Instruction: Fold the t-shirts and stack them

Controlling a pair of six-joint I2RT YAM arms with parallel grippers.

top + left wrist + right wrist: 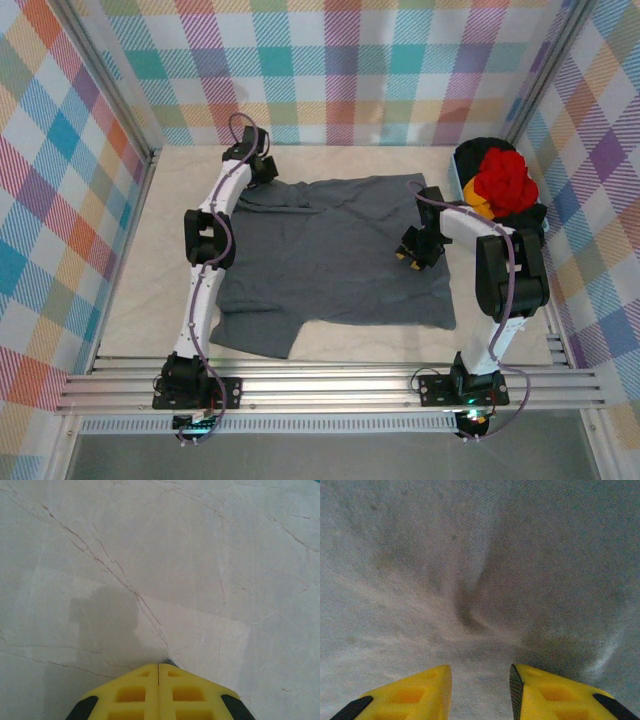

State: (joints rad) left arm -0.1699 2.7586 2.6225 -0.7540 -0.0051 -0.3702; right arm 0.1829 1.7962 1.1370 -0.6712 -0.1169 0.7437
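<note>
The large slate-grey t-shirt lies spread flat on the marble table. At its far left corner, my left gripper is shut. In the left wrist view the yellow fingers of that gripper meet, and a sliver of grey cloth pokes out at their tips. My right gripper is over the shirt's right side. It stands open just above wrinkled grey cloth, which lies below the fingertips of this gripper. A red t-shirt, an orange-yellow one and a black one are heaped at the far right.
Plaid walls close in the table on the left, back and right. An aluminium rail carrying both arm bases runs along the near edge. Bare marble lies beyond the left gripper and to the left of the shirt.
</note>
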